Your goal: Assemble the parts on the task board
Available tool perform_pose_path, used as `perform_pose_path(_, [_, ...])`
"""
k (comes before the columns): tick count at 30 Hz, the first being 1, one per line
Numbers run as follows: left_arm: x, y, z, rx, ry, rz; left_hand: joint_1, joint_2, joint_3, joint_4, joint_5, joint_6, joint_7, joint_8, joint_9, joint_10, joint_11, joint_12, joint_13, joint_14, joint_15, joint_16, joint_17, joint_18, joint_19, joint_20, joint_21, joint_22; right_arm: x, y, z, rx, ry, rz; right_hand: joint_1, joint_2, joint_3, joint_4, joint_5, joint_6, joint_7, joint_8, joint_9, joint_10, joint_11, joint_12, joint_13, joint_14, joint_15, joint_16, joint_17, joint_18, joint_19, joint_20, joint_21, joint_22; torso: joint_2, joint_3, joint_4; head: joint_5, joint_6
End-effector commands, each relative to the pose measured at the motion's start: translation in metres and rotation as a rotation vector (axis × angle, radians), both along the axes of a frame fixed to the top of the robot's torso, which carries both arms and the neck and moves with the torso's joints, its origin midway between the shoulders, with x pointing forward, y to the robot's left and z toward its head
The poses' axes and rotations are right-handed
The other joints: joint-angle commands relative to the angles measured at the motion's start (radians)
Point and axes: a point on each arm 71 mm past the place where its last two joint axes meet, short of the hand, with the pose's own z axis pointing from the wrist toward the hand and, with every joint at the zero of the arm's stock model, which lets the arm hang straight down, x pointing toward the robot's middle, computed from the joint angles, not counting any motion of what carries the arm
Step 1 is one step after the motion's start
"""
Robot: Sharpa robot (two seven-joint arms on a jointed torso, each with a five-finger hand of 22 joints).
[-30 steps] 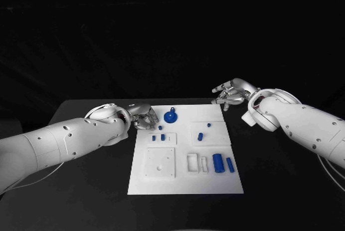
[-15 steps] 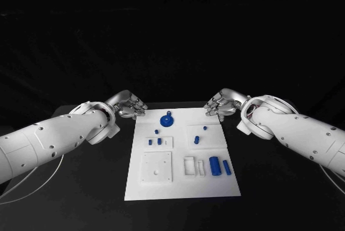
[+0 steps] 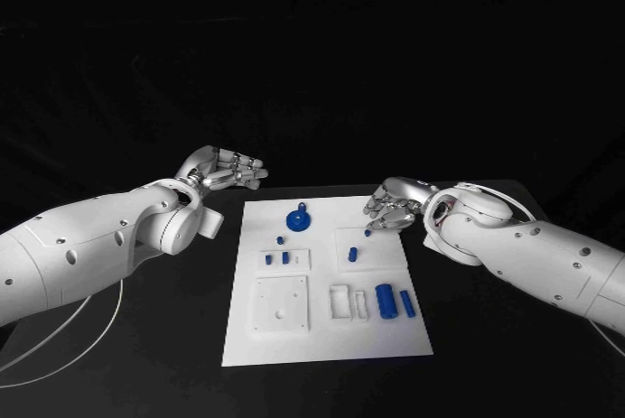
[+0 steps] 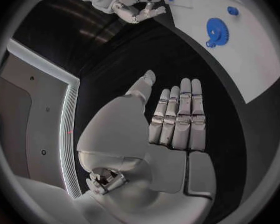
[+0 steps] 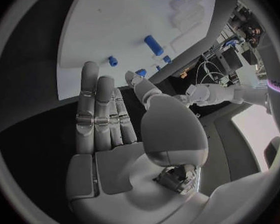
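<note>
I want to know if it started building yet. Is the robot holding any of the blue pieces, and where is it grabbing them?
No, nothing is held. The left hand and right hand are both flat, with nothing in them. The blue gear lies on the task board.

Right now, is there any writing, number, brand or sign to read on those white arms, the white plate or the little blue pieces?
None can be read.
White task board: no print shows.
Small blue parts, such as the blue gear: no markings show.
White arms and silver left hand and right hand: no label shows.
</note>
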Motion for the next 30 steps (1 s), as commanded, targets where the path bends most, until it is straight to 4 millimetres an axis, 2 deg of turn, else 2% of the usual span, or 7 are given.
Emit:
perform_pose_path(1, [0.0, 0.0, 0.004, -0.117, 0.005, 0.023, 0.0, 0.013, 0.001, -0.001, -0.004, 0.004, 0.0, -0.002, 0.0, 0.018, -0.004, -0.002, 0.001, 0.034, -0.011, -0.006, 0.006, -0.017, 0.015, -0.009, 0.004, -0.039, -0.002, 0.003, -0.003, -0.108, -0.042, -0.011, 0.001, -0.012, 0.006, 0.002, -0.007, -0.005, -0.001, 0.001, 0.001, -0.007, -0.001, -0.003, -0.001, 0.002, 0.006, -0.003, -0.002, 0.008, 0.022, 0.0, -0.004, -0.002, 0.001, 0.0003, 0.0008, 0.0, -0.002])
perform_pose_path(5, [-0.001, -0.002, 0.004, -0.125, 0.01, 0.016, -0.003, 0.012, 0.005, -0.002, -0.006, 0.007, -0.001, -0.002, 0.0, 0.021, -0.005, -0.002, 0.001, 0.039, -0.013, -0.006, 0.003, -0.029, 0.023, -0.016, 0.004, -0.072, -0.003, 0.007, -0.008, -0.132, -0.044, -0.005, 0.007, -0.033, 0.027, 0.025, -0.013, -0.005, 0.0, 0.001, 0.001, -0.007, -0.001, -0.003, -0.001, 0.003, 0.005, -0.004, -0.003, 0.007, 0.024, -0.001, -0.007, -0.003, 0.002, 0.0003, 0.0017, 0.001, -0.003])
perform_pose_path(6, [-0.001, -0.002, 0.004, -0.128, 0.011, 0.014, -0.006, 0.012, 0.008, -0.003, -0.008, 0.008, -0.001, -0.002, 0.0, 0.023, -0.005, -0.002, 0.001, 0.034, -0.012, -0.005, -0.001, -0.029, 0.03, -0.015, 0.006, -0.125, -0.004, 0.008, -0.009, -0.138, -0.044, -0.003, 0.012, -0.039, 0.032, 0.034, -0.014, -0.005, -0.001, 0.0, 0.001, -0.007, -0.001, -0.003, -0.001, 0.003, 0.005, -0.004, -0.003, 0.008, 0.024, -0.001, -0.008, -0.003, 0.002, 0.0007, 0.0015, 0.001, -0.004])
perform_pose_path(13, [-0.002, -0.004, 0.003, -0.153, 0.032, 0.005, -0.007, 0.015, 0.006, 0.0, -0.012, -0.006, 0.003, -0.001, 0.0, 0.015, -0.003, -0.001, 0.001, 0.034, -0.011, -0.005, 0.002, -0.029, 0.04, -0.015, 0.008, -0.161, -0.005, 0.014, -0.014, -0.145, -0.038, 0.009, 0.013, -0.042, 0.046, 0.04, -0.017, -0.001, -0.002, 0.001, 0.001, -0.002, -0.002, -0.003, -0.001, 0.003, 0.004, -0.005, -0.003, 0.007, 0.024, -0.002, -0.009, -0.001, 0.001, 0.0008, 0.0013, 0.006, -0.011])
perform_pose_path(17, [-0.001, -0.004, 0.003, -0.159, 0.04, -0.002, -0.006, 0.019, 0.0, 0.003, -0.012, -0.002, 0.002, -0.001, 0.0, 0.015, -0.003, -0.001, 0.001, 0.033, -0.011, -0.005, 0.003, -0.029, 0.047, -0.014, 0.011, -0.204, -0.005, 0.017, -0.017, -0.146, -0.034, 0.017, 0.019, -0.037, 0.065, 0.037, -0.021, 0.012, -0.005, 0.001, 0.002, 0.011, -0.006, -0.002, -0.001, 0.004, 0.001, -0.004, -0.002, 0.006, 0.025, -0.004, -0.007, 0.002, 0.001, 0.001, -0.0017, 0.008, -0.016])
perform_pose_path(24, [-0.001, -0.004, 0.002, -0.162, 0.045, -0.006, -0.002, 0.024, 0.004, 0.002, -0.008, -0.002, 0.002, -0.001, 0.0, 0.012, -0.002, -0.002, 0.001, 0.034, -0.011, -0.006, 0.004, -0.028, 0.05, -0.016, 0.012, -0.207, -0.005, 0.02, -0.022, -0.164, -0.035, 0.022, 0.036, -0.024, 0.132, 0.015, -0.055, 0.067, -0.019, 0.004, 0.006, 0.079, -0.027, 0.007, 0.002, 0.004, -0.013, -0.002, 0.002, 0.001, 0.021, -0.016, 0.006, 0.022, 0.001, 0.0018, 0.0008, 0.007, -0.017])
perform_pose_path(30, [0.0, -0.003, 0.002, -0.162, 0.049, -0.009, -0.003, 0.024, 0.005, 0.002, -0.008, -0.002, 0.002, -0.001, 0.0, 0.01, -0.002, -0.002, 0.001, 0.034, -0.011, -0.005, 0.004, -0.028, 0.05, -0.016, 0.013, -0.21, -0.006, 0.021, -0.024, -0.181, -0.041, 0.026, 0.041, -0.018, 0.161, -0.005, -0.052, 0.105, -0.028, 0.002, 0.011, 0.123, -0.041, 0.003, 0.004, 0.008, -0.023, -0.001, 0.008, -0.008, 0.012, -0.029, 0.024, 0.055, 0.002, 0.0015, 0.0001, 0.007, -0.019])
